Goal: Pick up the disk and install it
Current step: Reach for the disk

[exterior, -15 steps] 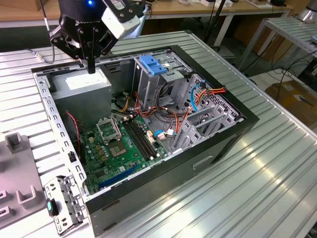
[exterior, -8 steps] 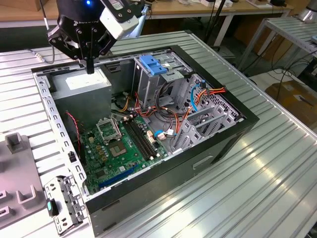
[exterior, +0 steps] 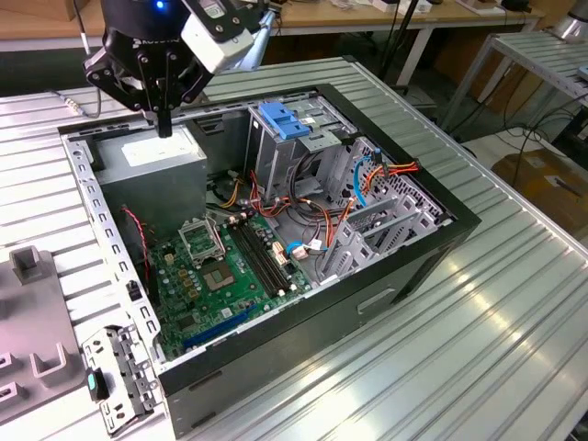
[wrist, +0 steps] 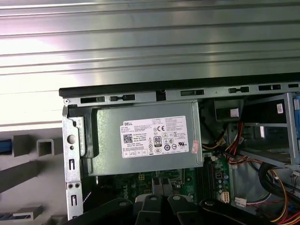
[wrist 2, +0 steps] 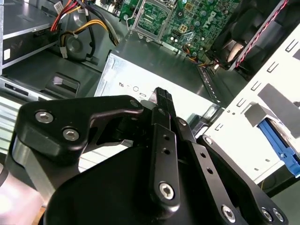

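The disk is out of view. My gripper [exterior: 164, 127] hangs over the back corner of the open computer case [exterior: 464, 225], at the exterior view's left. It is just above the grey power-supply box [exterior: 152, 161] with the white sticker. The black fingers [wrist 2: 161, 98] are shut together and point down at the box's top, with nothing between them. In the first wrist view the power-supply box [wrist: 145, 138] lies right below the linkage.
A metal drive cage with a blue plastic top [exterior: 285, 119] stands in the case beside the power supply. The green motherboard [exterior: 225, 276] and loose cables [exterior: 312, 216] cover the case floor. A grey fixture block [exterior: 32, 322] sits on the ribbed table outside the case.
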